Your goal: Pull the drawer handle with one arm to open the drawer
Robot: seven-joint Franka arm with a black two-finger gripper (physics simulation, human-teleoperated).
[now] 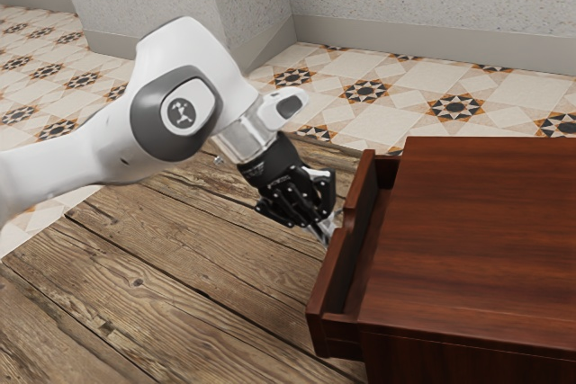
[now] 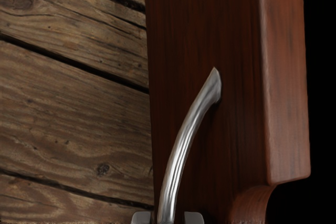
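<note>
The black gripper point(image 1: 325, 222), jaws nearly closed, clasps the curved metal drawer handle point(image 2: 184, 145) on the drawer point(image 1: 347, 242), which juts partway out of the dark wooden cabinet point(image 1: 477, 231)

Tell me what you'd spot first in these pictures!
The big white robot arm reaches in from the exterior view's left, its black end effector closed on the curved metal handle. Next is the dark red wooden drawer, standing partway out of its cabinet at the exterior view's right, above a plank floor.
</note>
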